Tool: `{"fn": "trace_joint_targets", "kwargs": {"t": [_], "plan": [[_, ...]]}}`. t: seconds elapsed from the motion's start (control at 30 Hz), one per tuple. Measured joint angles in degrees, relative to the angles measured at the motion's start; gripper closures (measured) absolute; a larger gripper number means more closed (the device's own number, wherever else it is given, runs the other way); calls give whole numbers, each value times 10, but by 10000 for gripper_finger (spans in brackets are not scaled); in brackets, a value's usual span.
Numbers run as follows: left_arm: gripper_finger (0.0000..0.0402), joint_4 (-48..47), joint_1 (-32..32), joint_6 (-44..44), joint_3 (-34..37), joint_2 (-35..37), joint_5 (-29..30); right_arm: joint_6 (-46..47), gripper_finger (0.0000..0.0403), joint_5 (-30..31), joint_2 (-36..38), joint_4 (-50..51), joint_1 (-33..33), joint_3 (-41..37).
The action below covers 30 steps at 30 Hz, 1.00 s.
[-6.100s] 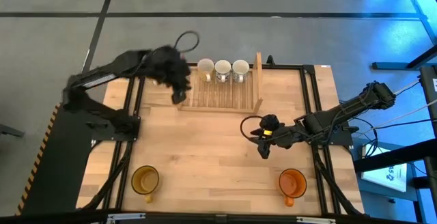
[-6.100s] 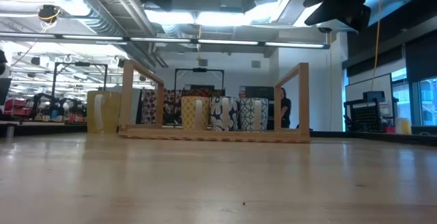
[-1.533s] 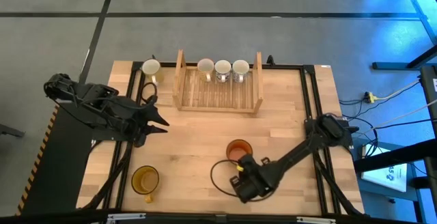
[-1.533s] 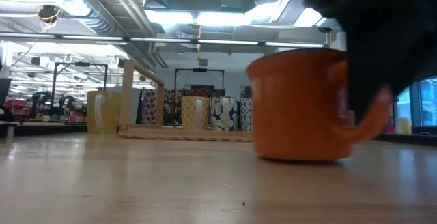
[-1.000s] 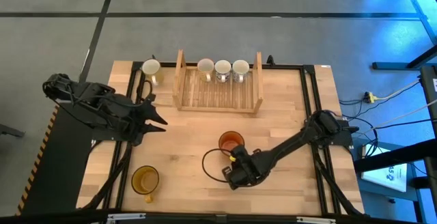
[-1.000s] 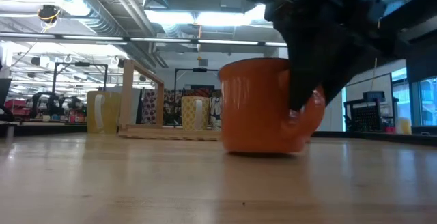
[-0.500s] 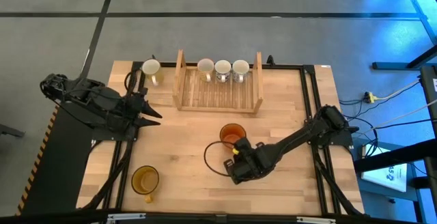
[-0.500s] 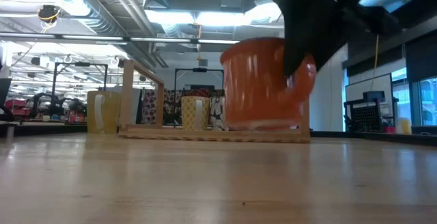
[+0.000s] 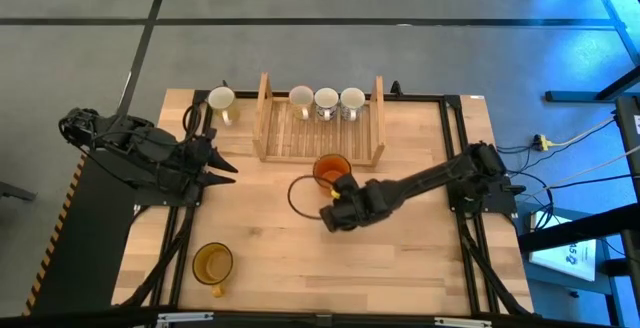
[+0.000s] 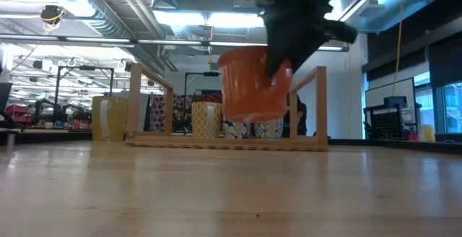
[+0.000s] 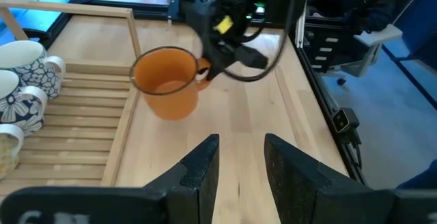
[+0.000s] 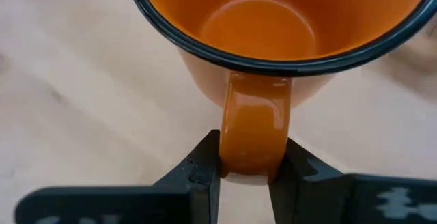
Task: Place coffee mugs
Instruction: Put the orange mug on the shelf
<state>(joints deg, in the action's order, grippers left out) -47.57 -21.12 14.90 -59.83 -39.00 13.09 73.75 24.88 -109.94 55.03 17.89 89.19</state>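
My right gripper (image 9: 338, 196) is shut on the orange mug (image 9: 332, 172), which hangs in the air just in front of the wooden slatted rack (image 9: 320, 140); the low view shows the orange mug (image 10: 251, 84) clear of the table. Three pale mugs (image 9: 326, 101) stand on the rack's far end. A yellow mug (image 9: 221, 100) stands on the table left of the rack. The amber mug (image 9: 213, 263) stands near the near left corner. My left gripper (image 9: 218, 164) waits open at the table's left side, touching nothing. My right gripper pinches the orange mug's handle (image 12: 253, 136) between its two fingers (image 12: 205, 164), one on each flat side of the loop. The fingers come slanting down from the near side. The mug is lifted clear of the table, roughly upright, its open mouth up.
The rack's two upright end frames (image 9: 378, 118) stand either side of the slats. Bare slats (image 11: 82, 125) lie in front of the three mugs. Black rails (image 9: 455, 158) run along both table sides. Open wood (image 9: 300, 258) lies between the amber mug and the right arm.
My right gripper has carried the orange mug up off the table and toward the far edge, from mid-table to just before the rack. The mug, carried low over the wood a second ago, now hangs clear. The left arm has drawn back slightly toward the left.
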Motion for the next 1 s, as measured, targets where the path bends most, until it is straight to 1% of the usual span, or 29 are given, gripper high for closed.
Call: {"fn": "trace_joint_targets", "kwargs": {"t": [0.13,0.33,0.6,0.77,1.0], "plan": [[291,0,0,5,0,0,13,-44,335,-7,7,0,-33,0],[291,0,0,-3,0,0,24,-104,335,-49,7,-25,-80,0],[291,-2,0,-5,0,11,25,-157,335,-61,7,-43,-125,0],[291,-3,0,-11,6,23,25,-171,335,-65,7,-48,-144,0],[291,-3,0,6,44,53,30,-183,335,-68,7,-59,-155,0]]}}
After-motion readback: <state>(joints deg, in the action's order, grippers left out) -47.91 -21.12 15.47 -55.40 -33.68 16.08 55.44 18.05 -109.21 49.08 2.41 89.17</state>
